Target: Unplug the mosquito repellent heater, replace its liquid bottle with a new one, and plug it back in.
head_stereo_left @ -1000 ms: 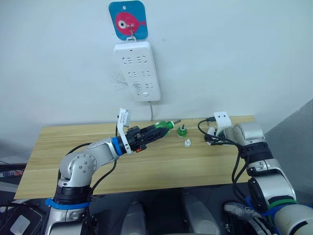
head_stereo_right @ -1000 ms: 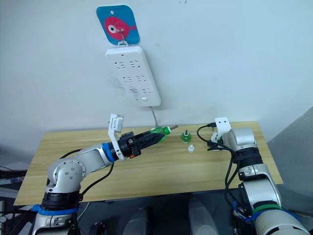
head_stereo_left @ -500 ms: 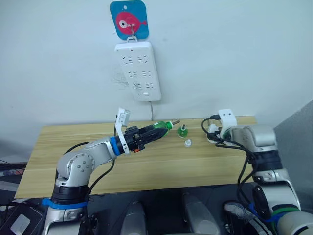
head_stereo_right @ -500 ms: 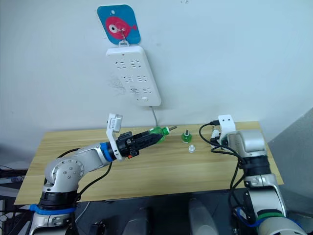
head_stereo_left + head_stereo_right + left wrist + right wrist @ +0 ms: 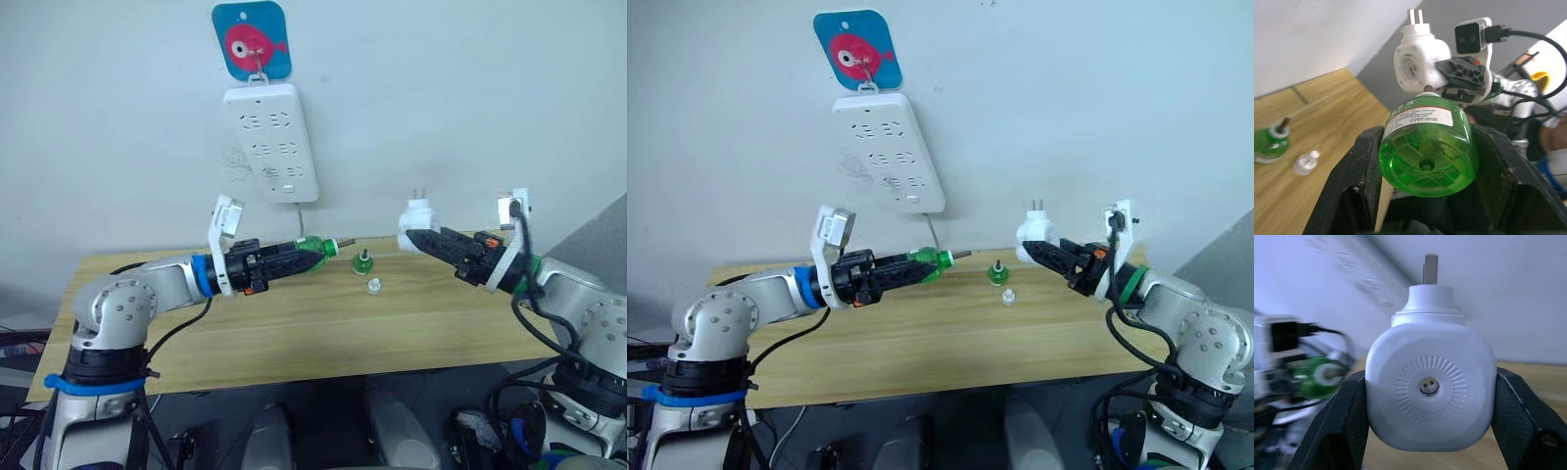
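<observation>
My left gripper [image 5: 292, 257] is shut on a green liquid bottle [image 5: 312, 249], held lying level above the table with its wick pointing right. My right gripper [image 5: 414, 238] is shut on the mosquito repellent heater [image 5: 415, 216], a white rounded unit with its two prongs pointing up, held in the air to the right of the bottle's wick with a gap between them. In the left wrist view the heater [image 5: 1420, 60] sits just beyond the bottle [image 5: 1426, 142]. A second green bottle [image 5: 362, 261] stands on the table, with a small white cap [image 5: 374, 286] lying beside it.
A long white power strip [image 5: 269, 142] hangs on the wall from a blue hook plaque with a pink fish on it, its cable running down behind the wooden table [image 5: 294, 338]. A grey surface rises at the far right [image 5: 602, 235].
My right arm has swung up from the table's right end toward the middle, carrying the heater with its prongs up. The left arm has barely moved, keeping the bottle level.
</observation>
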